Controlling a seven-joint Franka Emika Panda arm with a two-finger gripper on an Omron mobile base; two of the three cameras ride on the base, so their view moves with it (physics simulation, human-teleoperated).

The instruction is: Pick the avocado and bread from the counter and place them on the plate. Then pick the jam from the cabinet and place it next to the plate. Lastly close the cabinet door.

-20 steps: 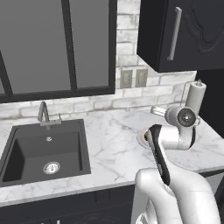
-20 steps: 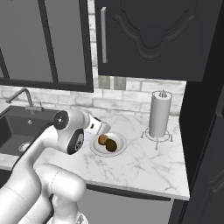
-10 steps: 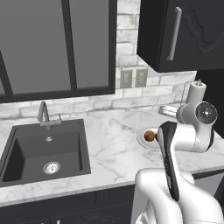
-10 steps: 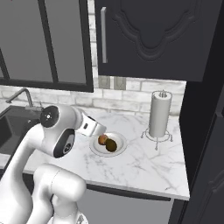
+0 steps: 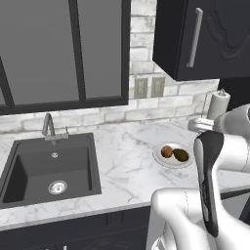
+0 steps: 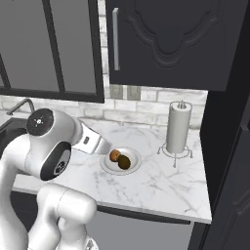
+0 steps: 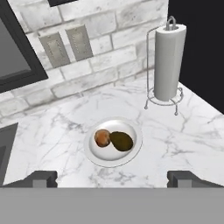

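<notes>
Hand view: the avocado and bread are seen touching on the plate, on the worktop. The pincer is held wide apart, empty, above them. The cabinet door is to be opened next by its handle, approached squarely.

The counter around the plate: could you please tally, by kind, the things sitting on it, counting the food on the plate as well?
Plate: 1
Bread, on the plate: 1
Avocado, on the plate, touching the bread: 1
Paper towel holder, upright by the wall: 1
Total: 4
</notes>
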